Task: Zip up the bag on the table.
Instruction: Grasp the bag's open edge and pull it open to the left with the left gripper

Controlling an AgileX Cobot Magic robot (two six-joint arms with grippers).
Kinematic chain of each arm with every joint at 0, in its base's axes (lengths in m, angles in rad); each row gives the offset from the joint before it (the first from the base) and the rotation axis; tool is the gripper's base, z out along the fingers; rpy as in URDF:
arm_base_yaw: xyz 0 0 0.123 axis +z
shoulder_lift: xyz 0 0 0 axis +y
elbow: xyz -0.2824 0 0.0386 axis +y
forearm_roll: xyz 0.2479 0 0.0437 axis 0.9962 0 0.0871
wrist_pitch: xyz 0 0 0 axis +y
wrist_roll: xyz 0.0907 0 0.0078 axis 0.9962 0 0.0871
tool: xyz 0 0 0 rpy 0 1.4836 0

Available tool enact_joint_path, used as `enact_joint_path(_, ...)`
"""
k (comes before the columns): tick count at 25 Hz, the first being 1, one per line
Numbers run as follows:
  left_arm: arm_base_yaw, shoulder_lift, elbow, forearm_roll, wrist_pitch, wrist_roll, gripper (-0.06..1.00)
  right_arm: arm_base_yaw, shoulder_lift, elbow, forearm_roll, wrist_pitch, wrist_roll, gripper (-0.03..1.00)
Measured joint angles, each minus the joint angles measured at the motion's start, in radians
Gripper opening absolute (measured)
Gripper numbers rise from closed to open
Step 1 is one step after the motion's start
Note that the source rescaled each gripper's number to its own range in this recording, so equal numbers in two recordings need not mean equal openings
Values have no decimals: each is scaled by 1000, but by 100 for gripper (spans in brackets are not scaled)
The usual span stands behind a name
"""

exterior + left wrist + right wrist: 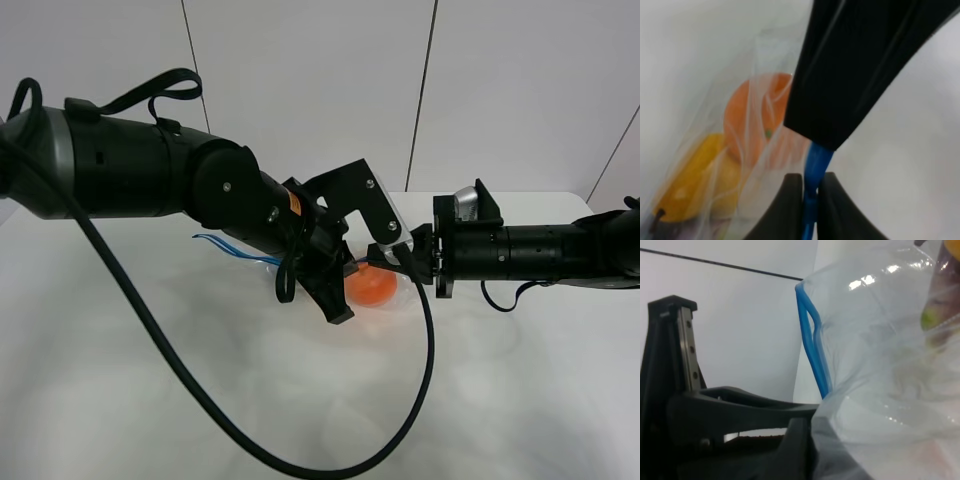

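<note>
A pale wall (310, 80) of large flat panels fills the upper half of the exterior high view; thin dark seams (424, 90) split it, one at upper left, one right of centre, one at the far right edge, each leaning a little; below it a white counter (520, 400) takes the lower half, its far edge showing right of centre and curving into a rounded corner (578, 195); the light is even and soft; the counter shades faintly grey toward the lower middle; in the right wrist view a white wall carries one thin dark line (715, 263) across the upper left.
</note>
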Motion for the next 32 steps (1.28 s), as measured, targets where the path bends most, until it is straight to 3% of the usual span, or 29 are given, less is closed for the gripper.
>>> enact_joint_path(18, 156, 0, -1, 38, 77, 4, 0, 0, 0, 0, 8, -4, -5, 0)
enact_joint_path(27, 247, 0, -1, 136, 120, 3, 0, 0, 0, 0, 9, -4, -14, 0)
enact_joint_path(32, 284, 0, -1, 141, 124, 3, 0, 0, 0, 0, 9, -4, -17, 0)
